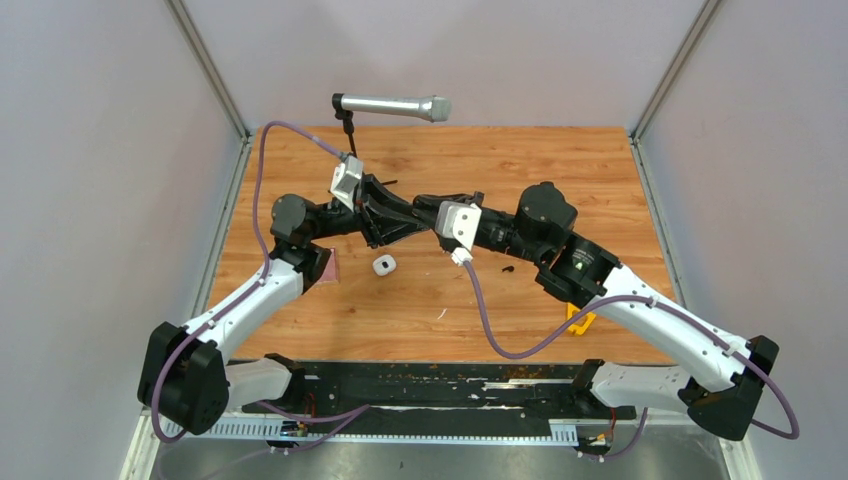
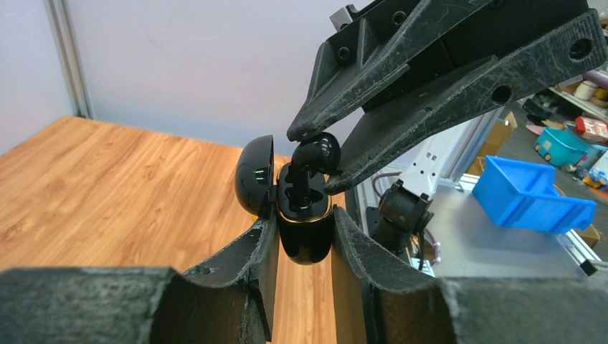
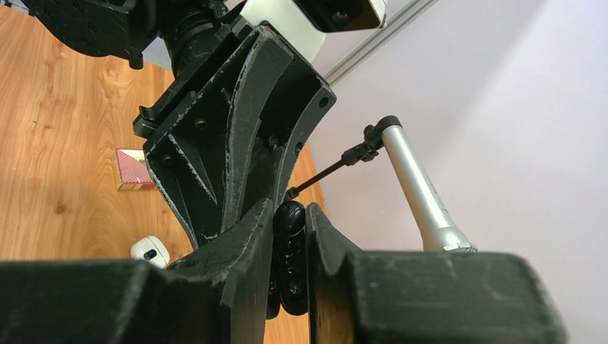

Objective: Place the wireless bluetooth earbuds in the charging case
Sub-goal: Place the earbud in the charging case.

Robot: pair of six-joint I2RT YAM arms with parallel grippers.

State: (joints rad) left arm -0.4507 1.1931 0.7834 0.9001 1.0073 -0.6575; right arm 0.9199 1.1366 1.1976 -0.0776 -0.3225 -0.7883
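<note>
My left gripper is shut on an open black charging case with a gold rim, its lid swung to the left. My right gripper is shut on a black earbud, whose stem reaches down into the case's well. In the right wrist view the earbud sits between my right fingertips, right against the case. In the top view both grippers meet above mid-table. Another small black earbud lies on the table. A white case sits below the grippers.
A silver microphone hangs on a stand at the back. A red card lies by the left arm and a yellow object by the right arm. A tiny white bit, perhaps a white earbud, lies near the front.
</note>
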